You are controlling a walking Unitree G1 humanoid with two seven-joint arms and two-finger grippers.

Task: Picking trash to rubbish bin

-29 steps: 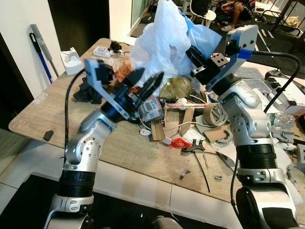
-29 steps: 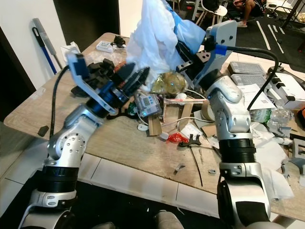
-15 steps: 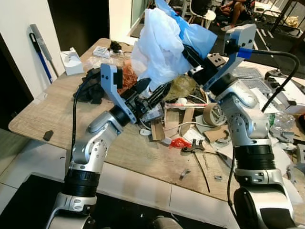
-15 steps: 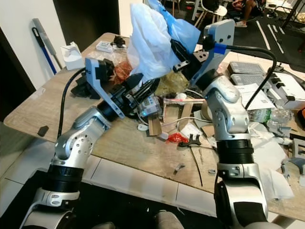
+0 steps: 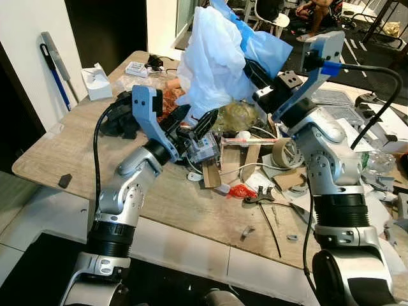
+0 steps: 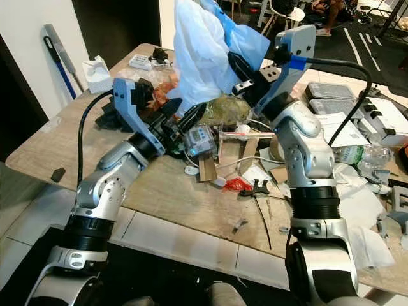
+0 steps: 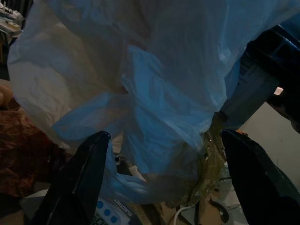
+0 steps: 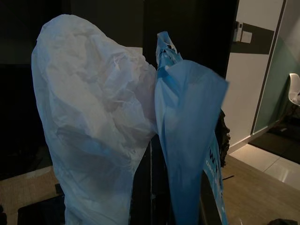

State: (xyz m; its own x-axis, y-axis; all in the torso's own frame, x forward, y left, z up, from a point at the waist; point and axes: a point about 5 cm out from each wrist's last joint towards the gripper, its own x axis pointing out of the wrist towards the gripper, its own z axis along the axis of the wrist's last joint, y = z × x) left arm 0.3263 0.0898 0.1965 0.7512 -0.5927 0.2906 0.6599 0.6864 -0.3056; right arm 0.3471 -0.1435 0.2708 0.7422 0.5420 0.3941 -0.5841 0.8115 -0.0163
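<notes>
Above the littered counter point(image 5: 70, 156), the right tool point(image 5: 250, 67) pinches a plastic bag point(image 5: 217, 60) aloft, seemingly as the trash receptacle; beneath it the left tool point(image 5: 193, 122) gapes wide, empty, poised over scraps.

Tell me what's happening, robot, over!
Right gripper shut on blue plastic bag, held up. Left gripper open beneath it. Cluttered table below.

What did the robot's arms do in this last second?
The left gripper swung in toward the pale blue plastic bag and now sits under it, jaws open. The right gripper stayed shut on the bag, holding it up above the cluttered table.
</notes>
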